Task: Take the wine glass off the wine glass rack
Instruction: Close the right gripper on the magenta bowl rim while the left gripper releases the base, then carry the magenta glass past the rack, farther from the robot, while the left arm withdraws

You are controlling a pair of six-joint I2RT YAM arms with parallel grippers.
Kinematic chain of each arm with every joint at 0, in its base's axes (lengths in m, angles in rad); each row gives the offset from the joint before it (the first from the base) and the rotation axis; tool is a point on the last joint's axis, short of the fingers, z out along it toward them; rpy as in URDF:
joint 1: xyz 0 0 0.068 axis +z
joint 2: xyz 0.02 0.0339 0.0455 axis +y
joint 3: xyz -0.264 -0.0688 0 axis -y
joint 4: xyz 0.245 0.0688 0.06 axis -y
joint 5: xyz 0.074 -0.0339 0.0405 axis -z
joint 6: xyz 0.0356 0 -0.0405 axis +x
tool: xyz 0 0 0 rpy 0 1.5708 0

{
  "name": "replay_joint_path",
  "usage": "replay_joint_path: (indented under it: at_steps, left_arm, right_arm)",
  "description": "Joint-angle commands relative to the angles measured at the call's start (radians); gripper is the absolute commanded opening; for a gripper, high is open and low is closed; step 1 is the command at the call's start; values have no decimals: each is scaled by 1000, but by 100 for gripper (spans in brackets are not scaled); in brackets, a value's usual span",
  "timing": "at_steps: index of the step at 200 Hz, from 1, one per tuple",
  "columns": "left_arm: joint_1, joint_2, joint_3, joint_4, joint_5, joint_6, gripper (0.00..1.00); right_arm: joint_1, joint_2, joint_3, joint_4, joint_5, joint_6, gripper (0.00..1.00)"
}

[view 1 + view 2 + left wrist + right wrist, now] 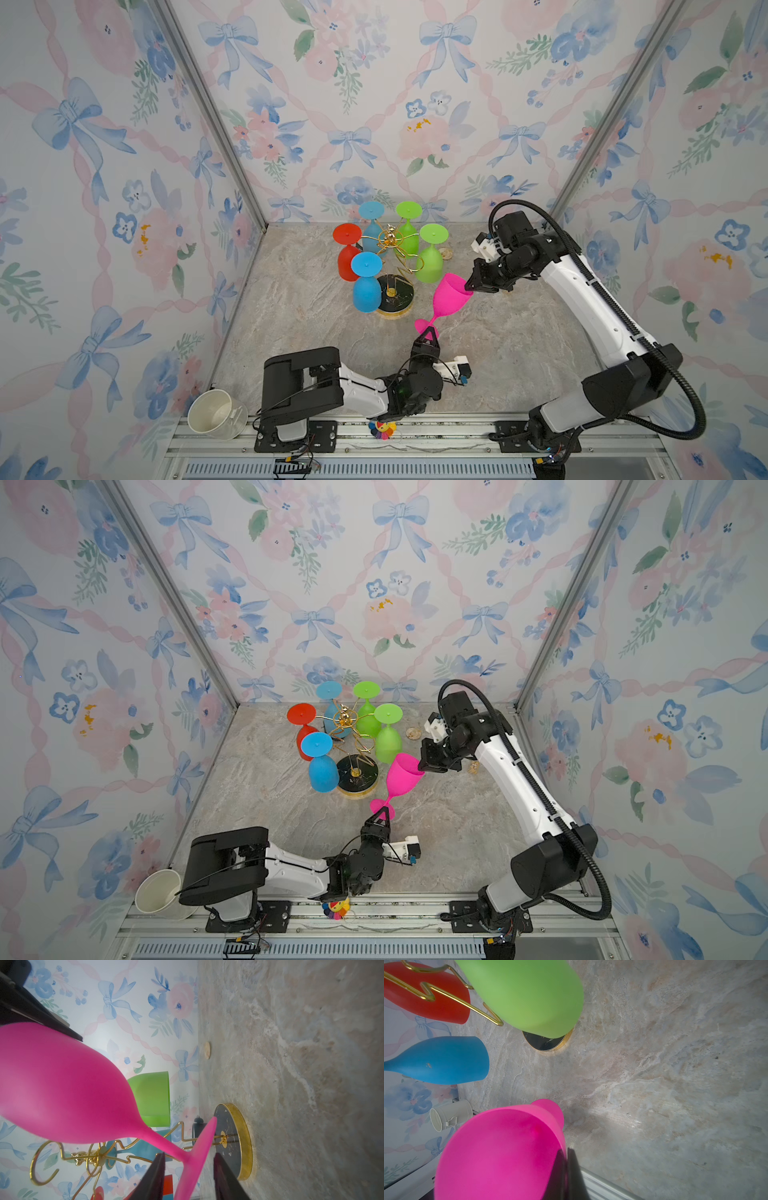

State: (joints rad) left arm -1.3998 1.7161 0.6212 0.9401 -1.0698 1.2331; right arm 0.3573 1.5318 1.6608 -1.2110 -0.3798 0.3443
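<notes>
The right gripper (566,1152) is clamped on the rim of the pink wine glass (450,293), right of centre in a top view, clear of the wine glass rack (390,240). The left gripper (189,1157) stands apart around the foot. A rim-only pinch may let the tilted glass swing. Only the left wrist view shows that gap.
</notes>
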Motion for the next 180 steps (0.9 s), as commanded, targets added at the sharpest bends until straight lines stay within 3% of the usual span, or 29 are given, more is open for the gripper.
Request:
replay_joint_path:
  at_steps: [1,12,18,36,65,80,97,130,180]
  left_arm:
    - [-22,-43,-25,16,32,-49,59]
    - [-35,-59,-38,4,47,-66,75]
    - [-41,-68,-42,-16,55,-78,78]
    - [-54,-104,-37,-119,88,-156,82]
    - [-54,-196,34,-375,170,-385,86]
    - [-47,-250,95,-527,246,-541,88]
    - [-16,-285,173,-720,354,-766,97]
    - [26,-348,179,-829,466,-992,97]
    - [94,-544,74,-883,521,-1255,98]
  right_arm:
    - [-7,-55,1,18,20,14,0]
    - [-20,-70,-13,34,25,19,0]
    - [-29,-77,-18,44,31,20,0]
    - [-47,-103,-30,72,83,27,0]
    - [-52,-145,-61,93,231,5,0]
    - [-52,-160,-69,96,318,-9,0]
    - [-58,-176,-88,122,397,-17,0]
    - [-90,-162,-124,202,442,-23,0]
    - [-118,-64,-130,309,482,-42,0]
